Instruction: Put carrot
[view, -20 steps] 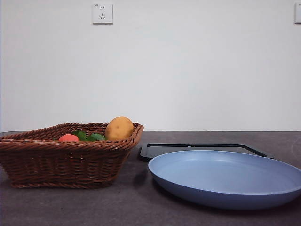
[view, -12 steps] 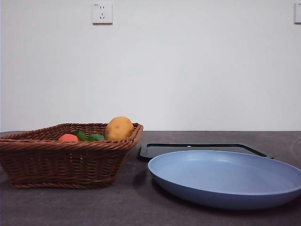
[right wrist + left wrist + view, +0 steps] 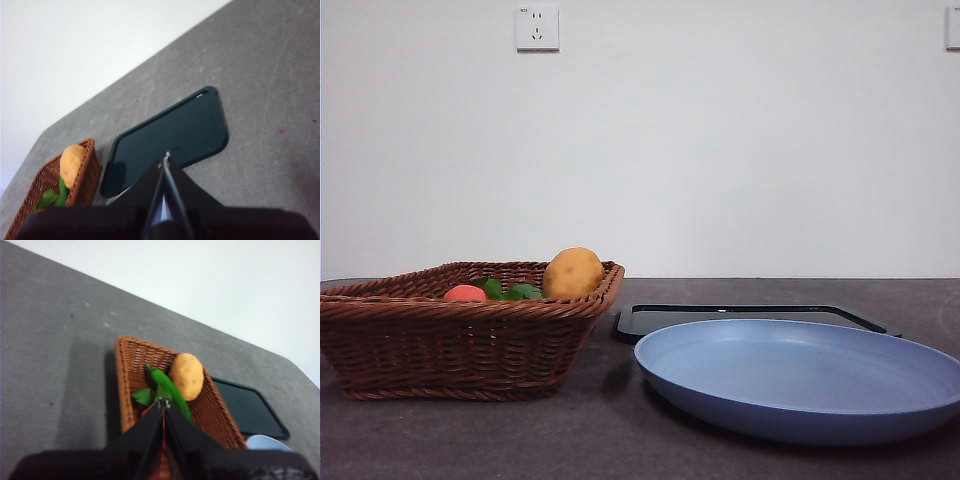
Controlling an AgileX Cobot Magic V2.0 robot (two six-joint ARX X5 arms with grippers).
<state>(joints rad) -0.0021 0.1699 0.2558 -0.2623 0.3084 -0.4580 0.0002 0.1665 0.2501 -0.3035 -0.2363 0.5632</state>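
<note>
Left wrist view puts my left gripper (image 3: 163,405), jaws pressed together and empty, on the near side of and pointing toward the woven brown wicker basket (image 3: 127,365) holding the stubby orange-red carrot (image 3: 466,293), nearer than my right.

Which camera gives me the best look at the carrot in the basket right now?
The front view: the carrot shows as an orange-red end above the basket rim, beside green leaves. The left wrist view shows mainly its leaves; the left gripper hides the body. The right wrist view shows only green there.
</note>
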